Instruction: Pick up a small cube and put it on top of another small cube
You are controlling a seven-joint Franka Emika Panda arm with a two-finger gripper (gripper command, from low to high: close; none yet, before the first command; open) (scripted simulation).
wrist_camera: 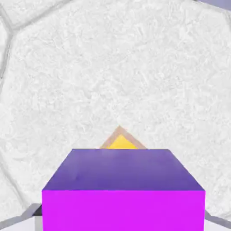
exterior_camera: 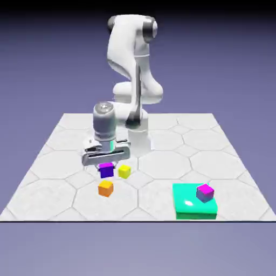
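Observation:
My gripper (exterior_camera: 107,165) is shut on the small cube (exterior_camera: 106,170), which has a magenta top and dark purple-blue sides and hangs just above the table. In the hand view this cube (wrist_camera: 122,189) fills the bottom between my grey fingertips (wrist_camera: 25,217), which show only at the two lower corners. A yellow cube (exterior_camera: 124,171) sits just to the exterior view's right of the held cube. An orange cube (exterior_camera: 105,188) lies a little nearer the table's front edge. Behind the held cube, the hand view shows one yellow and tan cube corner (wrist_camera: 121,140); I cannot tell which cube it belongs to.
A big flat teal block (exterior_camera: 195,207) lies at the front right of the exterior view. A twin magenta-topped cube (exterior_camera: 204,192) with paler slate-blue sides rests on it. The white hexagon-tiled table (exterior_camera: 161,161) ends close in front of the block and the orange cube.

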